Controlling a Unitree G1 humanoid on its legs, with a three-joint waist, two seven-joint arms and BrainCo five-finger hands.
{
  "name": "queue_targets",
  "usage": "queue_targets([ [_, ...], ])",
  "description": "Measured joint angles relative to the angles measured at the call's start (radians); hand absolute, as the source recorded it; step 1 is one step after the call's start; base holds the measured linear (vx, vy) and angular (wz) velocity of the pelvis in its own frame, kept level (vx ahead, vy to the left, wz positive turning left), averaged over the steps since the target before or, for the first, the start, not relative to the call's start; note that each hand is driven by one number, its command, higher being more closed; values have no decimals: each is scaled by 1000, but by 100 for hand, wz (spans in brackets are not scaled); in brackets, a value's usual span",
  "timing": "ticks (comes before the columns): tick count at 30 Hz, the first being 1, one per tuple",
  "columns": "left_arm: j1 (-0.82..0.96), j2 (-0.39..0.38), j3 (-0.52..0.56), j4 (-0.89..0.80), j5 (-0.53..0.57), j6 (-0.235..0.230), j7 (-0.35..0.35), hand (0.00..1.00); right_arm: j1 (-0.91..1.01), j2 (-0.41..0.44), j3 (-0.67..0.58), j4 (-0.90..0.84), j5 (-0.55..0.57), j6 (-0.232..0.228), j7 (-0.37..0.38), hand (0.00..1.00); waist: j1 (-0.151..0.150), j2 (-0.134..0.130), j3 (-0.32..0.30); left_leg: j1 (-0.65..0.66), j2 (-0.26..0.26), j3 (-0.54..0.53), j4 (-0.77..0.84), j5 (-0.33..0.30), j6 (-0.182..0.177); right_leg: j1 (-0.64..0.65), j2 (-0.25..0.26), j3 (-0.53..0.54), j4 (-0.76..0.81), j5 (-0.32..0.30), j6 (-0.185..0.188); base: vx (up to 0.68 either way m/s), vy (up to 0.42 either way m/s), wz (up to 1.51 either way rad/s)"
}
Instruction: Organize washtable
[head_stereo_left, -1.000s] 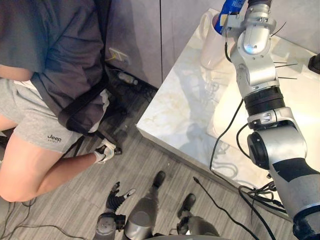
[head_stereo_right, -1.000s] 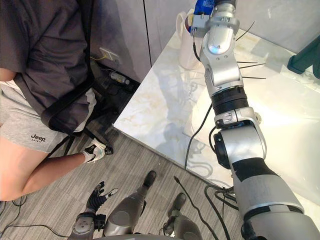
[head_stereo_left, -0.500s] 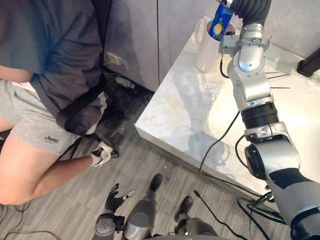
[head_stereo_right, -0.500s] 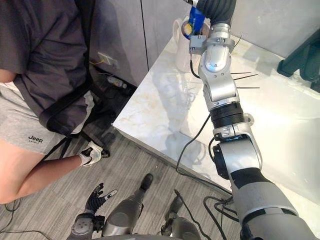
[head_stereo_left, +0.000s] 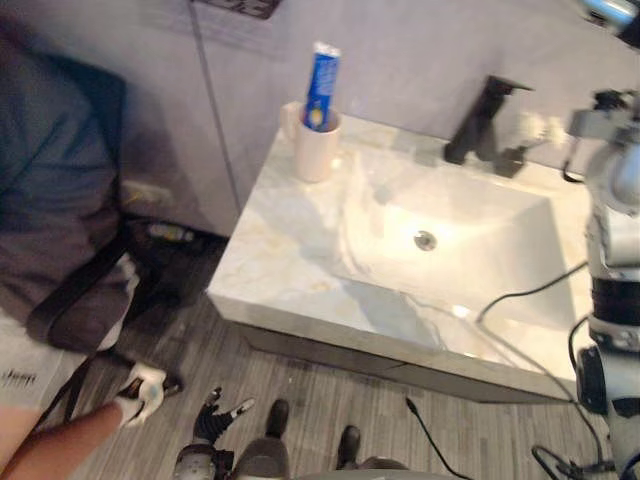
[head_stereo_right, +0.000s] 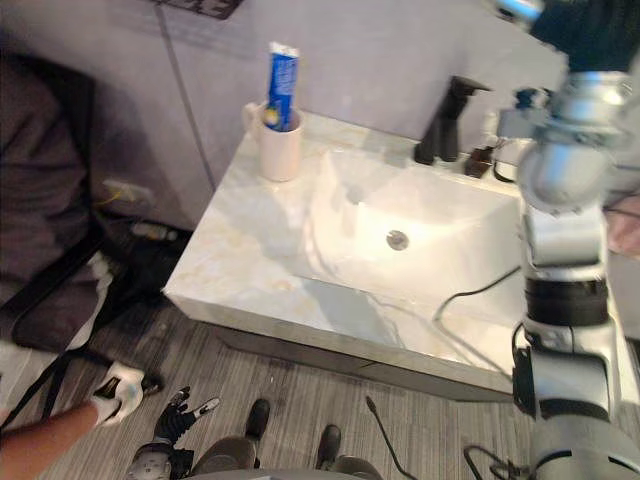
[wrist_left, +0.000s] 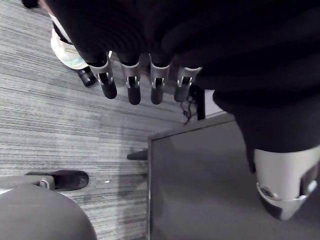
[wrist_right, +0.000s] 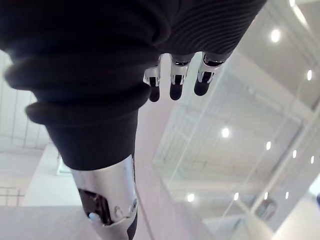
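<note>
The blue toothpaste tube (head_stereo_left: 323, 80) stood upright in a cream mug (head_stereo_left: 316, 155) just beside the basin's (head_stereo_left: 470, 245) wall-side left corner; it looked light, soft and slick, best pinched across its flat body, whereas the glazed mug looked rigid and breakable. The basin was a smooth white rectangle sunk in the glossy veined counter (head_stereo_left: 265, 265), an angular black faucet (head_stereo_left: 478, 120) behind it. The left robot hand (wrist_left: 132, 85) hung loose-fingered and empty well below the basin, over the floor (wrist_left: 50, 140); the right robot hand (wrist_right: 173, 85), raised above it, was relaxed and empty too.
</note>
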Motion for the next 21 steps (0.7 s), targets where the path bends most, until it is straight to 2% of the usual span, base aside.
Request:
queue_targets([
  [1,0,-17,3,5,0,0,0,0,74,18,-102,0,0,-1,-17,0,-25,4,-14,6,0,10,-1,-3,1,0,-1,12,0,-3,4,-7,9,-28],
  [2,-1,-25,3,10,0,0,-1,0,111,30,-152,0,1,-4,-25,0,-35,6,-21,9,-1,14,-1,-6,1,0,-1,18,0,-4,6,1,7,-22],
  [4,-2,-59,17,28,0,0,-3,0,290,127,-330,12,14,-18,-63,0,-79,13,-46,12,-1,16,-2,-10,-1,-1,-1,19,-3,-10,10,1,2,-11],
  [6,-2,-83,37,30,0,0,-5,0,410,220,-408,34,34,-16,-78,0,-88,15,-55,15,3,21,-2,-15,-6,-1,1,20,-3,-15,4,2,-8,-9],
  [7,2,-91,46,30,0,2,-5,0,493,298,-427,49,49,-7,-85,0,-98,21,-64,15,6,24,-3,-17,-10,-1,3,20,-3,-18,-1,2,-21,-12],
  [11,32,-125,80,26,1,7,-6,0,700,521,-382,121,86,36,-100,0,-99,62,-95,33,15,66,-2,-32,-5,3,2,20,3,-19,-2,12,-10,-18],
  [12,38,-128,80,22,2,9,-5,0,714,546,-369,140,100,43,-101,0,-99,62,-96,37,16,70,-2,-33,-6,5,2,20,4,-19,-2,16,-5,-23],
  [14,45,-131,80,12,2,18,-5,0,776,629,-269,236,150,72,-93,0,-90,74,-103,62,23,95,-2,-43,-12,20,3,17,7,-22,-3,11,-12,-24],
  [17,45,-139,78,-3,-2,25,-4,0,823,697,-166,327,184,105,-52,0,-73,86,-108,85,30,115,-2,-53,-14,23,2,11,33,-37,-1,1,-14,-22],
  [20,42,-139,65,-15,-3,25,-4,0,840,735,-36,485,209,128,20,0,-71,93,-106,92,32,119,-2,-64,-10,32,-2,-12,40,-42,-2,-4,-6,-1],
  [21,38,-139,56,-15,-3,26,-5,0,838,742,13,554,207,147,69,0,-70,95,-106,92,32,120,-2,-67,-9,34,-2,-14,41,-46,-1,0,0,0],
])
